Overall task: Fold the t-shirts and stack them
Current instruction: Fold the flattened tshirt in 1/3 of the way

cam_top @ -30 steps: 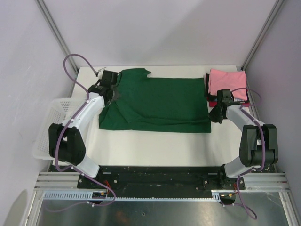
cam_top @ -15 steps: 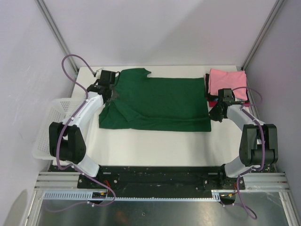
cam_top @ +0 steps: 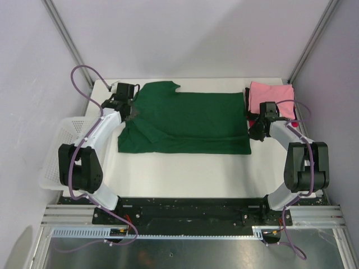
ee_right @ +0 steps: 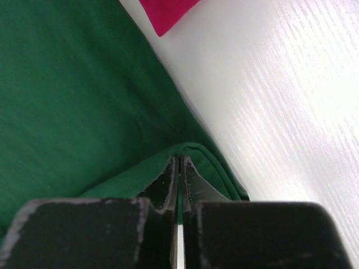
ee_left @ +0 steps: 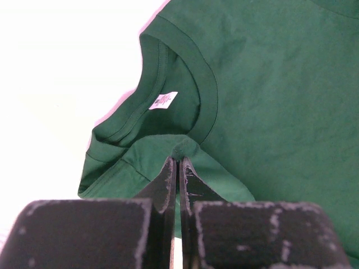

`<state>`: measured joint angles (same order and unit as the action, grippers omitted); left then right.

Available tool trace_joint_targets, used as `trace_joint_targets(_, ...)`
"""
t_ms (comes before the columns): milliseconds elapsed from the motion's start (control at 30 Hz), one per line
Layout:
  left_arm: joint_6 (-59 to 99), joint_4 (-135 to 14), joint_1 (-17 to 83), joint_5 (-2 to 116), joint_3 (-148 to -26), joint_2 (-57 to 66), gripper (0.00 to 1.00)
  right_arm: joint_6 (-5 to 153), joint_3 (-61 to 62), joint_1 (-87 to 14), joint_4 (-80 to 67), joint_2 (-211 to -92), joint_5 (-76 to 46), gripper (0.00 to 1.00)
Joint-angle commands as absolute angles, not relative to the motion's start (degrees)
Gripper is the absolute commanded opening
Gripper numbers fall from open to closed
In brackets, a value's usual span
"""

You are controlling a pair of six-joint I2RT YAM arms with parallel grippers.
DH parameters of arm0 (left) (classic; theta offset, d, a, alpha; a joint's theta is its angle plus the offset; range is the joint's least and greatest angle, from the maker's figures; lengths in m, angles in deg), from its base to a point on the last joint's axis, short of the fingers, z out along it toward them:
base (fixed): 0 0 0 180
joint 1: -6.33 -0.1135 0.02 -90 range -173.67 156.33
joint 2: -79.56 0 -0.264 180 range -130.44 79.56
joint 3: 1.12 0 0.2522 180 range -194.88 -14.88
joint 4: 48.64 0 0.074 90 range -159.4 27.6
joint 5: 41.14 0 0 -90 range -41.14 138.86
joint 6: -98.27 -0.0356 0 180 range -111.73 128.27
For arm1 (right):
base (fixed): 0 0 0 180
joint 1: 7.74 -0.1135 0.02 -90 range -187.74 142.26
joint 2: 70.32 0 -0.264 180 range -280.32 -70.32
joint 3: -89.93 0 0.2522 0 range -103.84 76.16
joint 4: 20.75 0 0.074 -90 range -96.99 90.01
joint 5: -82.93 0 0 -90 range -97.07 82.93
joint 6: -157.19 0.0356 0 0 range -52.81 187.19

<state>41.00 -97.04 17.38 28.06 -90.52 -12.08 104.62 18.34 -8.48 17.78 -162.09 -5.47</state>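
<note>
A dark green t-shirt [cam_top: 190, 123] lies spread sideways across the white table, collar to the left. My left gripper [cam_top: 128, 112] is shut on a pinch of its cloth beside the collar [ee_left: 180, 150]. At the shirt's right hem my right gripper [cam_top: 255, 131] is shut on a lifted fold of the green cloth [ee_right: 185, 148]. A folded pink t-shirt [cam_top: 272, 98] rests on a red one [cam_top: 253, 123] and a black one [cam_top: 247, 101] at the back right, just behind the right gripper. The red shirt's corner [ee_right: 168, 14] shows in the right wrist view.
A white plastic mesh basket [cam_top: 56, 151] hangs off the table's left edge beside the left arm. Bare white table [cam_top: 185, 174] runs in front of the green shirt. Metal frame posts [cam_top: 64, 33] rise at the back corners.
Both grippers have moved slightly, the left one to the left and the right one towards the back of the table, carrying their pinches of green cloth. The shirt's near edge has shifted a little with them.
</note>
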Motion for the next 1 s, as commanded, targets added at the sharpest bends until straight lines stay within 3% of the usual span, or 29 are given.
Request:
trace_joint_targets(0,39.0,-95.6,17.0,28.2,-94.1,-13.3,0.0,103.5,16.1,-8.2,17.3,-162.7,-4.7,0.0)
trace_joint_targets(967,38.2,-95.8,16.6,28.5,-97.9,-18.9,0.0,102.3,16.0,-6.0,15.7,-165.3,-6.2,0.0)
